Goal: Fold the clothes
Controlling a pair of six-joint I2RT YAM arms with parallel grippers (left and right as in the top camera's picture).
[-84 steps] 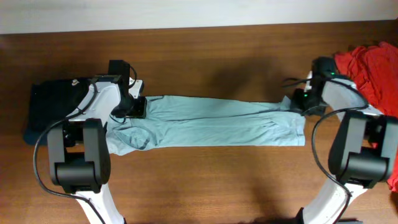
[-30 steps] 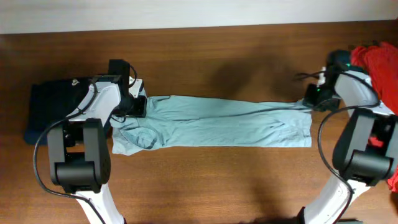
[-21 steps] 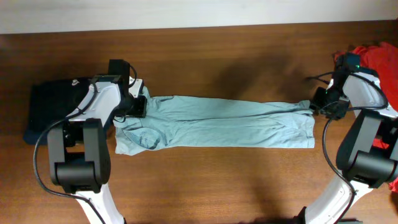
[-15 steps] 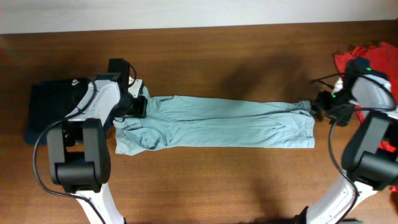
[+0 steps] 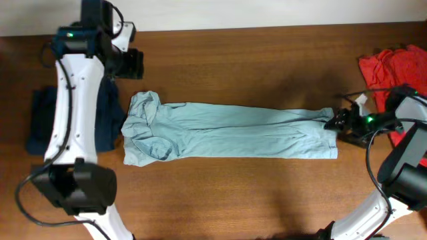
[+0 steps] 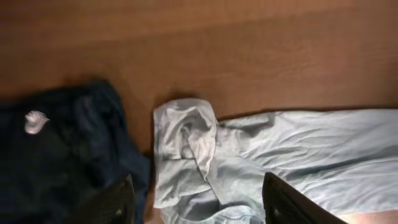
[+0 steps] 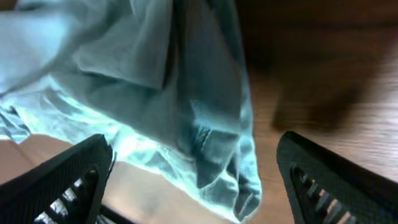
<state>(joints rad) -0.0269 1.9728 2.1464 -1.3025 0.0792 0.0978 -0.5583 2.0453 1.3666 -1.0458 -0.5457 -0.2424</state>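
table (image 5: 233, 193): brown wood | wall (image 5: 267, 13): white, far edge

- One pale blue T-shirt (image 5: 233, 130)
- One dark navy garment (image 5: 41, 123) with a white logo
- One red garment (image 5: 390, 67)
- Two robot arms, the left arm (image 5: 67, 100) and the right arm (image 5: 407, 160)
- One wooden table (image 5: 233, 193)

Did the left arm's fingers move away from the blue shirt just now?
Yes. The left fingers left the shirt at its collar end and moved toward the far edge of the table.
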